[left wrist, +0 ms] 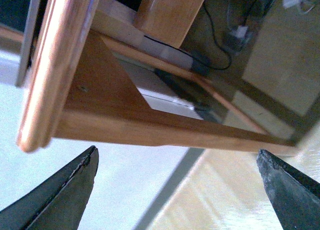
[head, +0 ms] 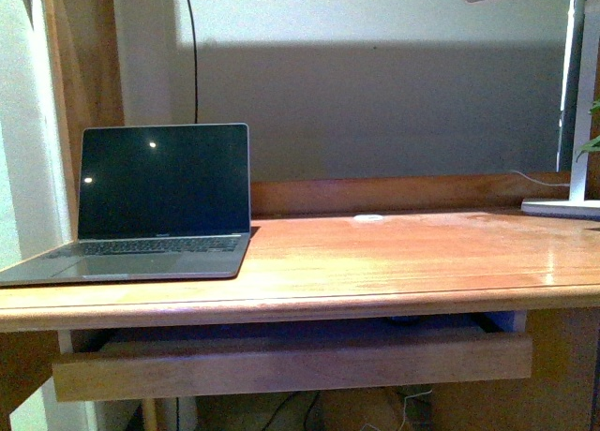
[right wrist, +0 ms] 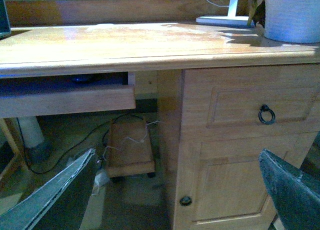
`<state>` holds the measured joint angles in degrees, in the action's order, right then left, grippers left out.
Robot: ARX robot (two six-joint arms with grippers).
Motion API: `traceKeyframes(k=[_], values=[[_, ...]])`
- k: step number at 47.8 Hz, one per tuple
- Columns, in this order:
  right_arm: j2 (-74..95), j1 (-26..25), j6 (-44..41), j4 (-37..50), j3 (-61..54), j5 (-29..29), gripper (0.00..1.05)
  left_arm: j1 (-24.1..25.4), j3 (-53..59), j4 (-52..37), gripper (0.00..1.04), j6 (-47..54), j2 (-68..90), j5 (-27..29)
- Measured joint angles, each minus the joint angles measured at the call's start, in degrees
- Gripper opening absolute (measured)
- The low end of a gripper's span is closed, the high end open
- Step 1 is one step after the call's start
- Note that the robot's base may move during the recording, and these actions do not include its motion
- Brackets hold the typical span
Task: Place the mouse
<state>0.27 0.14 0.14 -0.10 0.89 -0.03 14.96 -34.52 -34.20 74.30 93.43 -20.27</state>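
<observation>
Home office or study is indicated. A wooden desk [head: 394, 262] is shown; an open laptop [head: 161, 183] is seen on its left end and a white lamp base [head: 562, 207] on its right end. A pull-out tray [head: 281, 365] is fitted under its top, and a drawer cabinet [right wrist: 240, 155] is built under its right end.

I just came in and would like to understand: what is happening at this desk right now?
Nothing is being held at the moment. The left gripper and the right gripper are both open and empty, low in front of the wooden desk. An open laptop with a dark screen sits on the left part of the desk. A small dark shape lies in the pull-out tray under the top. It may be the mouse, but it is too dim to be sure.
</observation>
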Motion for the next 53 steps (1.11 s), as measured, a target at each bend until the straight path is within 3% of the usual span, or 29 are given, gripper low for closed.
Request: traceKeyframes(k=[6,16,33,53], values=[[0.0,0.0,0.0,0.0,0.0,0.0,0.97,-0.9,-3.6,-7.4,0.97,10.5,5.6,0.4],[0.0,0.0,0.0,0.0,0.0,0.0,0.97,-2.9,-7.8,-16.4,0.97,18.0,14.0,-1.6],[0.0,0.0,0.0,0.0,0.0,0.0,0.97,-9.9,-13.6,-29.6,0.97,17.1,26.3,-2.2],[0.0,0.0,0.0,0.0,0.0,0.0,0.97,-13.2,-23.3,-31.7,0.97,14.0,36.6,-4.4]])
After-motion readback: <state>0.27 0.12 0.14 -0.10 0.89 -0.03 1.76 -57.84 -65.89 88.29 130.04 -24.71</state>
